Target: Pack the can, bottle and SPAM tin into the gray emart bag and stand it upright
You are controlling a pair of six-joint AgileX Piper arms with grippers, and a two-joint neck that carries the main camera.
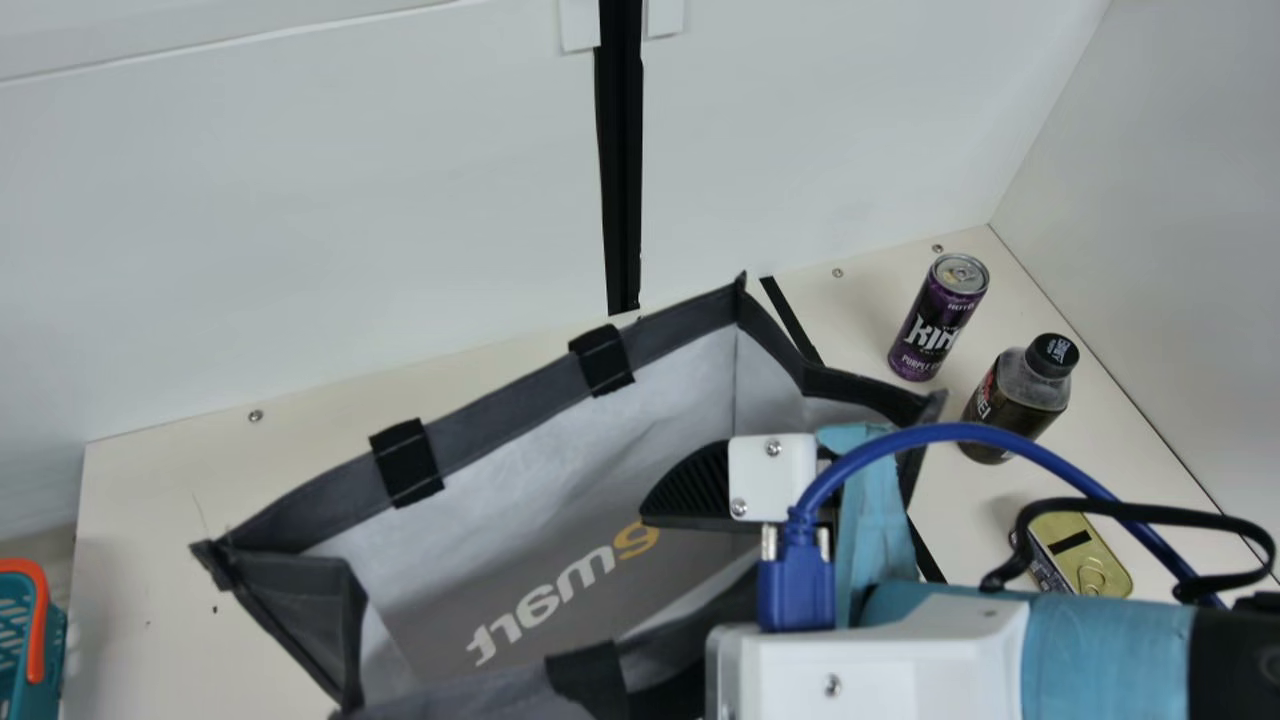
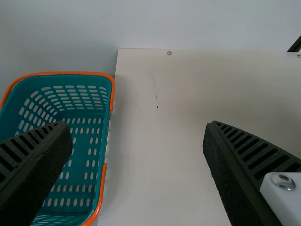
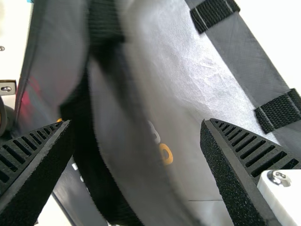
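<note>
The gray emart bag (image 1: 560,560) stands on the table with its mouth open upward. My right gripper (image 1: 690,490) is over the bag's mouth at its right part. In the right wrist view the right gripper (image 3: 137,123) has its fingers wide apart, and the bag's gray rim (image 3: 127,127) runs between them, ungripped. Right of the bag, the purple can (image 1: 938,320) and the dark bottle (image 1: 1015,400) stand upright. The SPAM tin (image 1: 1085,555) lies nearer, partly behind cables. In the left wrist view, my left gripper (image 2: 136,125) is open and holds nothing.
A teal basket with an orange rim (image 1: 35,640) is beside the table's left edge; the left wrist view shows the basket (image 2: 89,127) too. White walls (image 1: 300,200) rise behind the table and at its right. Blue and black cables loop over the right arm.
</note>
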